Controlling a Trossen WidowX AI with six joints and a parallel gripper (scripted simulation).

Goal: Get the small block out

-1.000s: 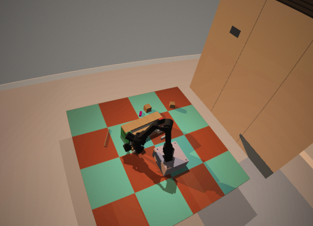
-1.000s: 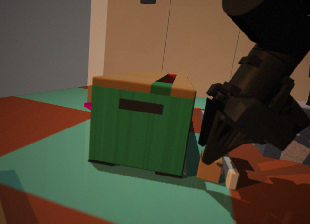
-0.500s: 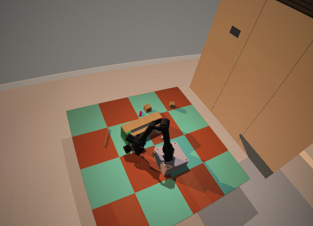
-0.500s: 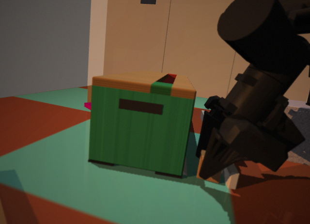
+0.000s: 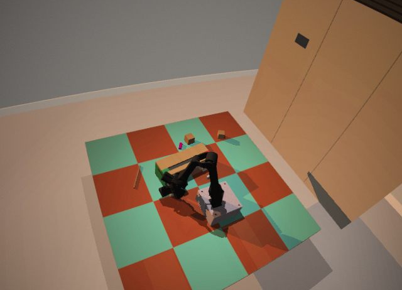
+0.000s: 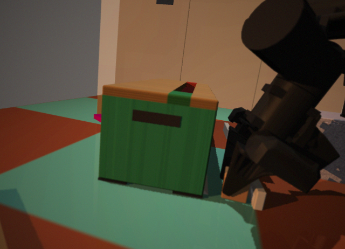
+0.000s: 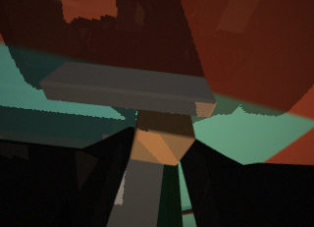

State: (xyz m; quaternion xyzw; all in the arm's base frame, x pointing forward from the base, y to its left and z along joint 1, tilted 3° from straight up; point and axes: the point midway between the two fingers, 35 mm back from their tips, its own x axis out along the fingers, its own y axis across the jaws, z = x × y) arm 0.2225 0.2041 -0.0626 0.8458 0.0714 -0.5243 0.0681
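Note:
The small orange-tan block (image 6: 241,196) (image 7: 162,147) stands on the table just outside the front of the box (image 5: 179,154) (image 6: 156,149). My gripper (image 6: 226,186) (image 7: 156,135) points down at a slant and is shut on the block, one finger on each side in the wrist view. The block's base looks to be at table level. The box stands upright, with green end wall and wooden top. In the top view the arm hides the block.
A grey bar (image 6: 259,199) (image 7: 128,84) lies right beside the block. A small pale bar (image 5: 208,176) (image 6: 226,129) lies farther along the box's front. A thin wooden stick (image 5: 137,176) lies past the green end. Behind the box are two wooden cubes (image 5: 189,139) (image 5: 221,134) and a magenta piece (image 5: 180,145).

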